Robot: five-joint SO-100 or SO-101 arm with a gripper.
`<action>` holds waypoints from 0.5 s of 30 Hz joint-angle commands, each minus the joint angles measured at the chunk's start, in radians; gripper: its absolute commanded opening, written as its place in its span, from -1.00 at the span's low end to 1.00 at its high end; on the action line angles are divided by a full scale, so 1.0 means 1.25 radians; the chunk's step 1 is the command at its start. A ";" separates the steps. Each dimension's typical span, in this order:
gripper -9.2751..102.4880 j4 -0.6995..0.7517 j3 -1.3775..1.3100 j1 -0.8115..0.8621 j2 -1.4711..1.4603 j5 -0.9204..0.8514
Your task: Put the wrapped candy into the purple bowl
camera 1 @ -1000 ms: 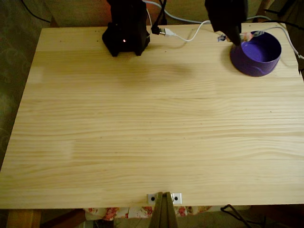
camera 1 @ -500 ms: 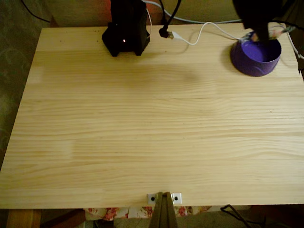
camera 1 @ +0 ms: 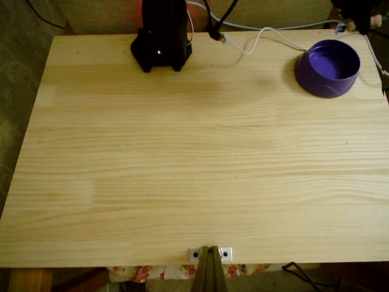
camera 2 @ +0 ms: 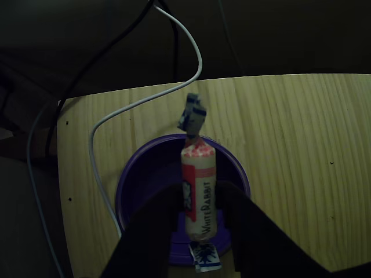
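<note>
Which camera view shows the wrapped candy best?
The other view: the wrapped candy stands large and lengthwise between the dark fingers of the claw, above the purple bowl. In the fixed view it is at most a tiny blur at the top right edge.

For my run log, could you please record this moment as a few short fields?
held item: wrapped candy, upright between the gripper fingers
candy position: over the purple bowl, seen from the other view
bowl location: far right corner of the wooden table in the fixed view
bowl contents: none seen
nearby: white cable
</note>
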 commanded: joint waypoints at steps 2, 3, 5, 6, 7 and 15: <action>-0.76 -0.033 -0.077 -0.013 0.012 0.010; -0.74 -0.033 -0.076 -0.015 0.011 0.011; -0.70 -0.037 -0.067 -0.016 0.012 0.011; -0.68 -0.039 -0.063 -0.016 0.015 0.012; -0.66 -0.039 -0.059 -0.015 0.017 0.013; -0.51 -0.049 -0.026 -0.015 0.042 0.013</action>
